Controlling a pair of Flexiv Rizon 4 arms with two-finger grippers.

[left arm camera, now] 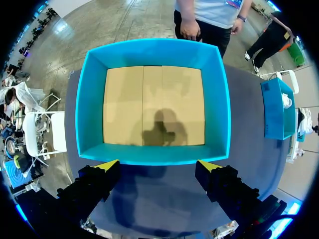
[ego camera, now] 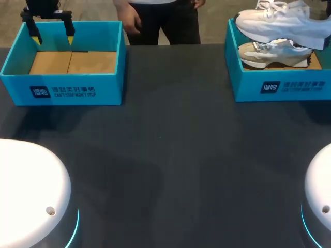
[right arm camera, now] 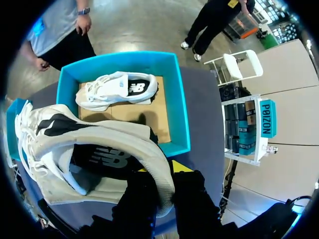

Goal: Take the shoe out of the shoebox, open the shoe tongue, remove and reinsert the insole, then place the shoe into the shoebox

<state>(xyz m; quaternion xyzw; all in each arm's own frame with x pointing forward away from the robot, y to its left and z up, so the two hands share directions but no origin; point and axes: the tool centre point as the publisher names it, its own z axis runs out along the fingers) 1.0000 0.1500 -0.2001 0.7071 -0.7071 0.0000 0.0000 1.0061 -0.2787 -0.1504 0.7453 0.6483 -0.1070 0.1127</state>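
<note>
Gripped shoe (right arm camera: 107,142) above right shoebox (right arm camera: 182,114) — second shoe (right arm camera: 114,89) inside, left shoebox (left arm camera: 89,109) cardboard-floored

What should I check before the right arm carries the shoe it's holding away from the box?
1. Grip: ok. The right gripper is shut on the held shoe at its heel rim.
2. Clearance: ok. That shoe hangs above the right box and the second shoe lying inside.
3. Left gripper: ok. It is open and empty above the left box.
4. Left box contents: ok. Only its cardboard floor shows.
5. Tongue loosened on the held shoe: cannot tell.
</note>
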